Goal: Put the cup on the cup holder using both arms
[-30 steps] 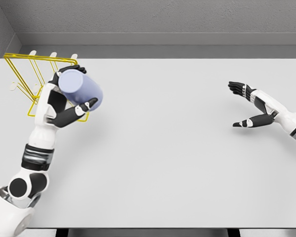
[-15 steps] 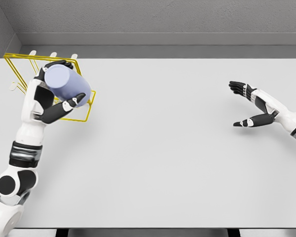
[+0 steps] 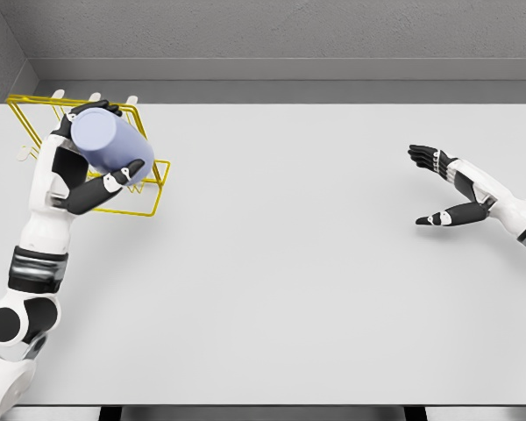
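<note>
A pale blue cup [image 3: 110, 139] lies tilted in my left hand [image 3: 89, 156], whose fingers are shut around it. The cup hangs over the yellow wire cup holder [image 3: 140, 203] at the table's far left, close to its white-tipped pegs [image 3: 94, 97]. Part of the holder's frame is hidden behind the cup and the hand. My right hand [image 3: 445, 186] hovers over the table at the far right, fingers spread and holding nothing.
The grey table [image 3: 289, 263] spreads wide between the two arms. A grey wall [image 3: 280, 35] runs along the back edge, with a corner at the upper left behind the holder.
My left hand has carried the cup further left and slightly back, over the holder. The right hand has hardly moved.
</note>
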Robot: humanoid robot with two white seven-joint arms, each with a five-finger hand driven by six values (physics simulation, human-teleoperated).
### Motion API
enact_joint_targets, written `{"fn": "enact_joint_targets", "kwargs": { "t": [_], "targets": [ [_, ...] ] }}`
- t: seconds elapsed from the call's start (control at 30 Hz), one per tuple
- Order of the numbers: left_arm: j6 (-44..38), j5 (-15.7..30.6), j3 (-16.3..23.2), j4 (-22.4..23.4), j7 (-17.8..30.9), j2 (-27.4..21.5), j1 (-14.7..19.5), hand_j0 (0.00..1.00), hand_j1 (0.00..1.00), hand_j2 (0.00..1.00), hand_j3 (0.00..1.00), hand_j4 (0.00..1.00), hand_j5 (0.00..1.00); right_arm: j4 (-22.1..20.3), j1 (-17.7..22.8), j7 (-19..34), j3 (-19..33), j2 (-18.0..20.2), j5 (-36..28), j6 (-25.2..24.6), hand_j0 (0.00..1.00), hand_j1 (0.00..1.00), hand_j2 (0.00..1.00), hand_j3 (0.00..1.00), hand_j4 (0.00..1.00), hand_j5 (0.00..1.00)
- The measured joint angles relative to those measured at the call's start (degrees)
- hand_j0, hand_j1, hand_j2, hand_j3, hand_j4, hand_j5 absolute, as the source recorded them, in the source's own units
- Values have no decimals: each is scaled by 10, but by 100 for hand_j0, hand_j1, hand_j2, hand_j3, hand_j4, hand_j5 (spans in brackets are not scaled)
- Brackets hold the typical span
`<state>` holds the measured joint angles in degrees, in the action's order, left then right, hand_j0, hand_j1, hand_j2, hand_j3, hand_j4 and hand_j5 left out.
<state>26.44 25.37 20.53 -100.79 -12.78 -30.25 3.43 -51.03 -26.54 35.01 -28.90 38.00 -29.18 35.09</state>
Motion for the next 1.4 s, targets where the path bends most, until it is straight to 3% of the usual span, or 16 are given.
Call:
{"fn": "enact_joint_targets", "kwargs": {
  "t": [1.03, 1.17, 1.23, 1.4],
  "targets": [
    [-16, 0, -14, 23, 1, 1, 11, 68, 68, 68, 68, 68, 68, 0, 0, 0, -3, -1, 0, 0, 100, 100, 100, 100, 100, 100],
    [-21, 1, -14, 24, 1, 1, 11, 84, 84, 84, 84, 84, 84, 1, -1, 0, -3, -1, 0, 0, 100, 100, 100, 100, 100, 100],
    [-22, 0, -19, 24, 1, 1, 9, 100, 100, 100, 100, 100, 100, 2, -1, 0, -3, -1, 0, 0, 100, 100, 100, 100, 100, 100],
    [-25, -2, -30, 24, 0, 0, 10, 100, 100, 100, 100, 100, 100, 5, -4, 0, -4, -1, 0, 0, 100, 100, 100, 100, 100, 100]
  ]
}}
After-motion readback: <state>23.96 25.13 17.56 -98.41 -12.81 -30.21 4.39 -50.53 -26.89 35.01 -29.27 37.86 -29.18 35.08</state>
